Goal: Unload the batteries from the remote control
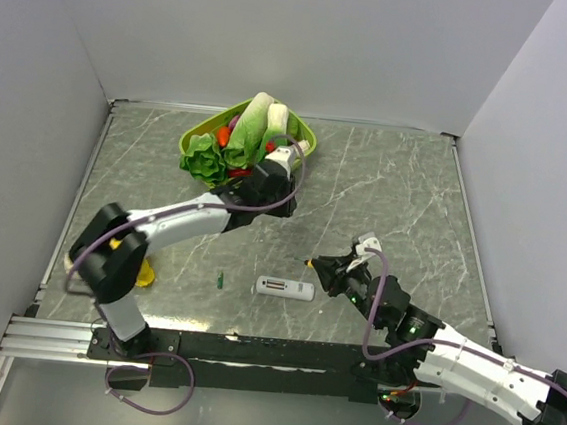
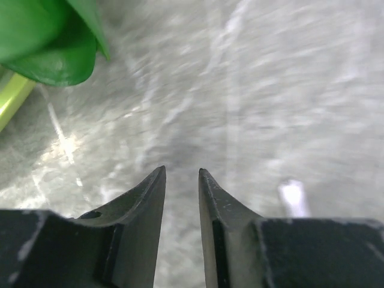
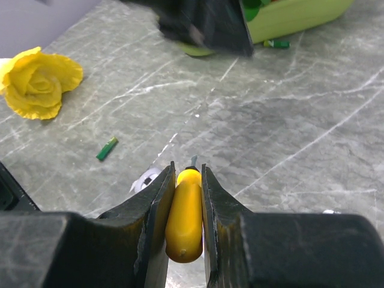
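Gripping yellow screwdriver (image 3: 184,222), right gripper (image 3: 187,169) near remote (image 1: 284,289); left gripper (image 2: 181,174) slightly parted, empty, beside basket (image 3: 300,17); battery (image 1: 219,280) loose on table (image 1: 415,205).

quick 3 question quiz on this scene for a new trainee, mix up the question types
1. True or false: the right gripper is shut on the yellow-handled screwdriver.
2. Multiple choice: in the top view, where does the loose battery lie relative to the remote control?
A) on the left arm's side, apart from it
B) on top of it
C) on the right arm's side, touching it
3. Fill in the blank: between the fingers of the left gripper there is ____.

Key: 1 true; 2 A; 3 nothing
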